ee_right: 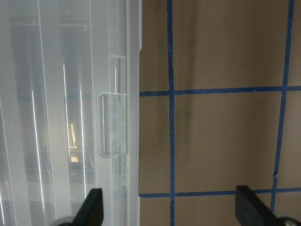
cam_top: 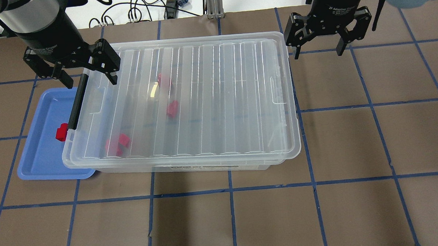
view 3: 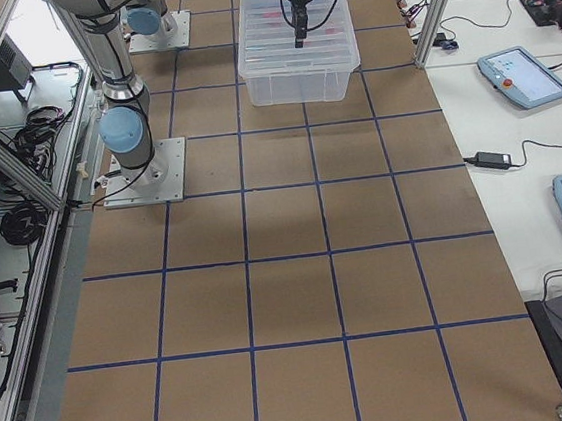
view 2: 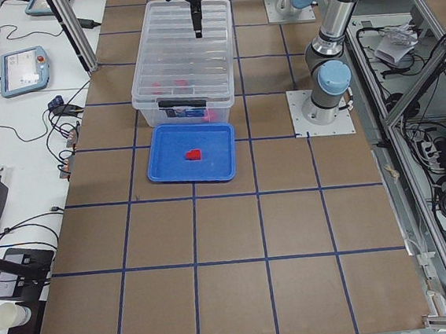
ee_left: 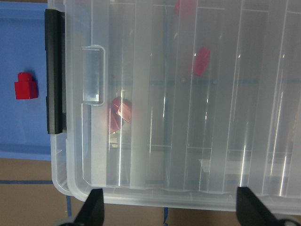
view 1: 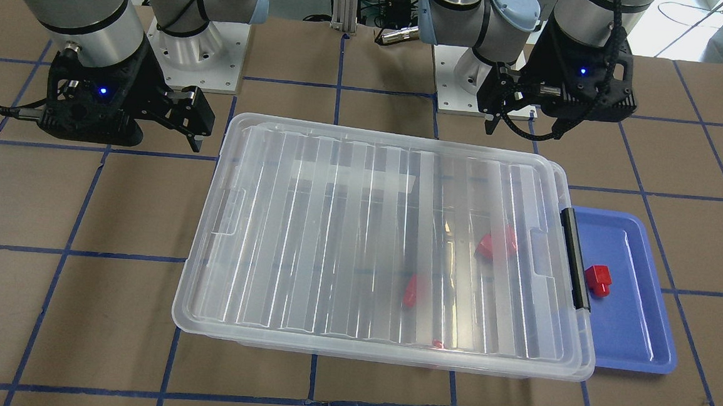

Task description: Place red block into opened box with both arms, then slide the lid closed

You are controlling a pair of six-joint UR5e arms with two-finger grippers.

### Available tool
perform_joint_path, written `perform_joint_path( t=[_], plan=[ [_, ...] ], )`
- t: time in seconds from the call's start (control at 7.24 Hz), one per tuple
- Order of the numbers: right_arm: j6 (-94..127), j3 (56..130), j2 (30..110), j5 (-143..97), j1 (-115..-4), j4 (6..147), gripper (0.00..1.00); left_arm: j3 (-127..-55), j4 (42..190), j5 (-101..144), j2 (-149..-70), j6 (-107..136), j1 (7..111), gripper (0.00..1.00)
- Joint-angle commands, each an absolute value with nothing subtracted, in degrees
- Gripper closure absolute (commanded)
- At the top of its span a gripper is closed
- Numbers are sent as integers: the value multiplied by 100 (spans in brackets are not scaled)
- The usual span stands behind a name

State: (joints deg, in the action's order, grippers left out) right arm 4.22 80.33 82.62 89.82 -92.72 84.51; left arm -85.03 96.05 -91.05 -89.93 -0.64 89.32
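One red block [view 1: 598, 280] [cam_top: 61, 132] [ee_left: 26, 86] lies on the blue tray, outside the box. The clear box [cam_top: 191, 168] has its black clip bar [view 1: 574, 260] facing the tray. The ribbed lid [cam_top: 202, 97] [view 1: 372, 229] lies flat over nearly all of the box. Through it show other red blocks [cam_top: 117, 143] [cam_top: 172, 108] [ee_left: 201, 61]. My left gripper [cam_top: 90, 81] [ee_left: 170, 209] hangs open over the clip end of the box, holding nothing. Off the opposite end, by the far corner, my right gripper [cam_top: 318, 53] [ee_right: 169, 209] is open and empty above the table.
The blue tray [view 1: 636, 333] [cam_top: 40, 155] butts against the box's clip end and is partly tucked under it. Both arm bases [view 1: 195, 48] stand behind the box. Blue tape lines grid the brown table. Cables [cam_top: 134, 11] run along the far edge.
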Motion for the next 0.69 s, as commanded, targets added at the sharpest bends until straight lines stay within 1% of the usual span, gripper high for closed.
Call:
perform_joint_path(
  t=[0.0,0.55],
  plan=[
    [422,8033,8262,8982,-9272,8455,0,-8481,9606,-9105,-9009,-62,8956,0],
    [422,8033,8200,8991,-9290,8516,0,-8481,9615,-9105,-9000,-62,8956,0]
  ],
)
